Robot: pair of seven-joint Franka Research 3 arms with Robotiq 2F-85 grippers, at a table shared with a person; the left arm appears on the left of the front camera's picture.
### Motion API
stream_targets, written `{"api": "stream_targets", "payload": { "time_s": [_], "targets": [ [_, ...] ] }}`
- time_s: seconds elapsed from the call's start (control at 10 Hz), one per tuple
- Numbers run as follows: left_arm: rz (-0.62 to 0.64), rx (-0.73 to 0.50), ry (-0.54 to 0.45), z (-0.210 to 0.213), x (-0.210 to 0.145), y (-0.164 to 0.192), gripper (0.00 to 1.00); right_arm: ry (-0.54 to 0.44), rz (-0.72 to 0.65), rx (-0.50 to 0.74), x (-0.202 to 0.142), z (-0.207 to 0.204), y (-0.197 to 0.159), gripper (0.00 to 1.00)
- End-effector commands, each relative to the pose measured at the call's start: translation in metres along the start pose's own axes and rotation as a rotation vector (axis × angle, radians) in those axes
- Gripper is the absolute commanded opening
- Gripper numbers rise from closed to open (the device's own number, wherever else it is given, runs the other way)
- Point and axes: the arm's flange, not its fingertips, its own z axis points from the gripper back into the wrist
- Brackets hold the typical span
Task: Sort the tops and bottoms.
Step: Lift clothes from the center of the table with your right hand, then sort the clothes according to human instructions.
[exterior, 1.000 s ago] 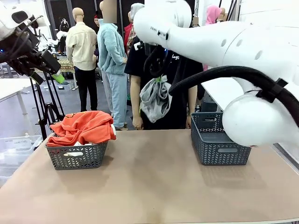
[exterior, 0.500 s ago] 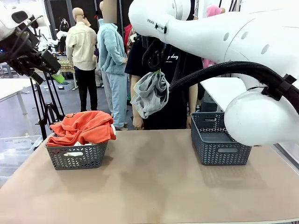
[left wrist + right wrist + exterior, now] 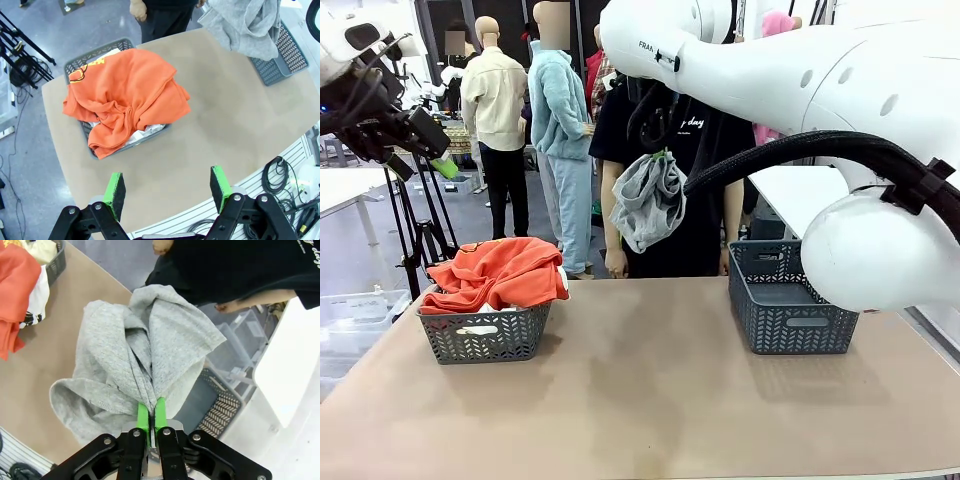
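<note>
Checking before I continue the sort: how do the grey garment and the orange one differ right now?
The light grey garment hangs in the air, pinched in the shut right gripper; the orange-red garment lies heaped on the left basket, spilling over its rim. The grey hangs bunched, the orange spreads wider. Both are soft, crumpled cloth.

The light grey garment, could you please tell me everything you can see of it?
The light grey garment is soft, knit-looking cloth with a stitched hem, bunched into loose folds. It hangs in the air above the table, clear of both baskets, pinched at a gathered fold between the shut green pads of the right gripper. Nothing else touches it.
</note>
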Motion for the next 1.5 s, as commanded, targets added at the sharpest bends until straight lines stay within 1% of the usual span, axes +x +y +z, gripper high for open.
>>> {"api": "stream_targets", "payload": {
  "time_s": [0.0, 1.4],
  "targets": [
    [0.007, -0.005, 0.005, 0.0014, -0.0019, 0.0005, 0.88, -0.001, -0.001, 0.010, -0.0005, 0.0018, 0.0009, 0.00],
    [0.007, -0.005, 0.005, 0.0014, -0.0019, 0.0005, 0.88, -0.001, -0.001, 0.010, -0.0005, 0.0018, 0.0009, 0.00]
  ]
}}
